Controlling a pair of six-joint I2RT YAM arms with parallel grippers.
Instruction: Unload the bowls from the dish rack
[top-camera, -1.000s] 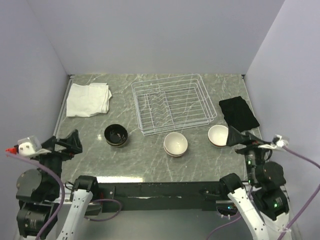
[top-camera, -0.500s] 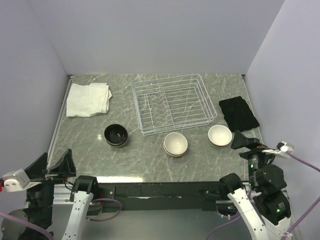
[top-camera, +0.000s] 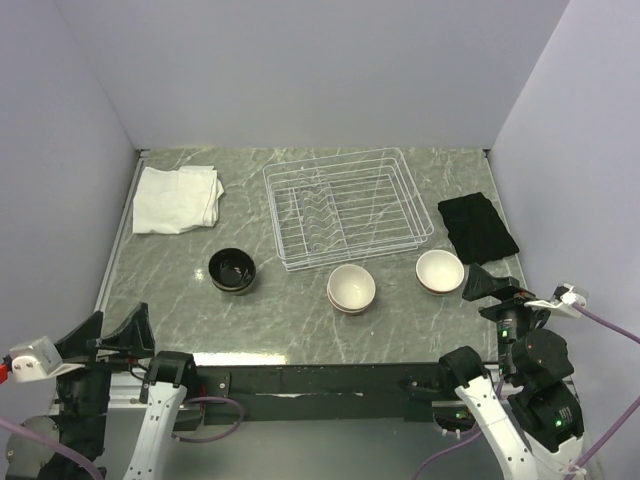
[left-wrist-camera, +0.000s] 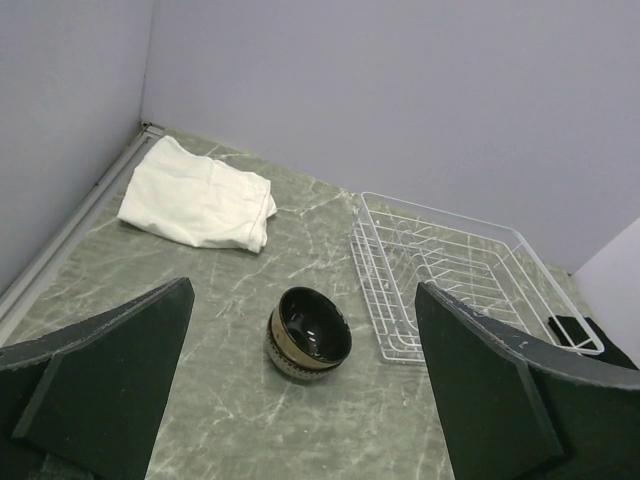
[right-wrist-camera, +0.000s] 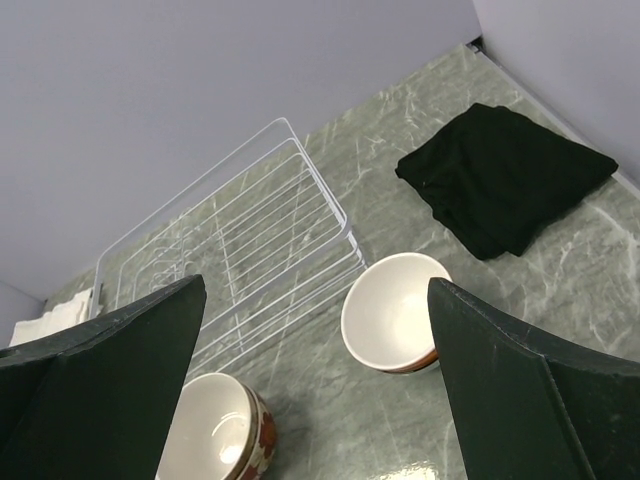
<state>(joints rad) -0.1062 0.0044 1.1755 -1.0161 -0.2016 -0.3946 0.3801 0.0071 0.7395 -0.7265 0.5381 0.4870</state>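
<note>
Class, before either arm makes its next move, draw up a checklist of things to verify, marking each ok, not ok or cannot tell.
1. Dish rack holds no bowl: ok.
2. Left pincer open, holding nothing: ok.
3. Right pincer open, holding nothing: ok.
4. Dark bowl, middle stack and right bowl upright on the table: ok.
5. Both pincers apart from every bowl: ok.
6. Full count of bowls unloaded: cannot tell; nesting hides it.
</note>
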